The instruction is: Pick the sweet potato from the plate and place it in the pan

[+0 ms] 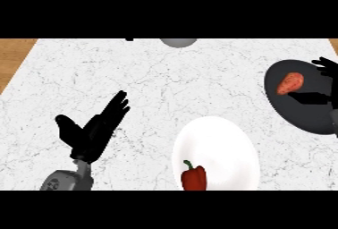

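looks basically done: the sweet potato (289, 83) lies in the dark pan (290, 114) at the right, none on the white plate (214, 138), which only has a red pepper (193, 176). right hand (327, 67) beside it at the edge, fingers apart, holding nothing. left hand (92, 129) rests open. white marble tabletop (165, 80), wood at the left edge.

One view only, from the head, looking steeply down on the white marble worktop (198, 89). It sits close: the far edge runs along the top, and the dark pan (297, 112) is cut off at right.
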Tool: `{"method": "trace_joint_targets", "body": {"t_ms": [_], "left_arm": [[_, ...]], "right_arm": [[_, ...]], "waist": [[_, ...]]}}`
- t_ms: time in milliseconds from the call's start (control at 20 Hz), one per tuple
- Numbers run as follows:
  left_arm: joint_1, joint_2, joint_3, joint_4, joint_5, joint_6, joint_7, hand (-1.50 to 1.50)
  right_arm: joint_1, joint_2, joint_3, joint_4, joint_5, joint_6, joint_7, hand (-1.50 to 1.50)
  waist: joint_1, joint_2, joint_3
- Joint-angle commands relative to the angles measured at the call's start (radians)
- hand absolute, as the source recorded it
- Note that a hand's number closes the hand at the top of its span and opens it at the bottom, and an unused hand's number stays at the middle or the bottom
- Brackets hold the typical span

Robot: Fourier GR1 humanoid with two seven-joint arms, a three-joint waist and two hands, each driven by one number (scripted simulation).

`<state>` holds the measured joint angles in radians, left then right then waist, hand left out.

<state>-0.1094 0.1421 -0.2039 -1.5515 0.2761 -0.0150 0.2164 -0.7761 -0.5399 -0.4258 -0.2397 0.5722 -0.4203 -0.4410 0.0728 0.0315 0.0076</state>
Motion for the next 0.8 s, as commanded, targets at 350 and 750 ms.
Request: {"method": "trace_joint_targets", "body": {"t_ms": [350,750], "left_arm": [[0.016,0.019,0.016,-0.007,0.003,-0.017,-0.002,0.00],[0.018,-0.007,0.019,0.009,-0.007,0.000,-0.020,0.00]], "right_arm": [[-0.006,-0.066,-0.233,0.049,-0.261,0.323,-0.171,-1.50],[0.116,-0.161,-0.249,0.096,-0.292,0.655,-0.261,-1.50]], "waist": [[-0.016,-0.003,0.000],[-0.029,-0.006,0.000]]}}
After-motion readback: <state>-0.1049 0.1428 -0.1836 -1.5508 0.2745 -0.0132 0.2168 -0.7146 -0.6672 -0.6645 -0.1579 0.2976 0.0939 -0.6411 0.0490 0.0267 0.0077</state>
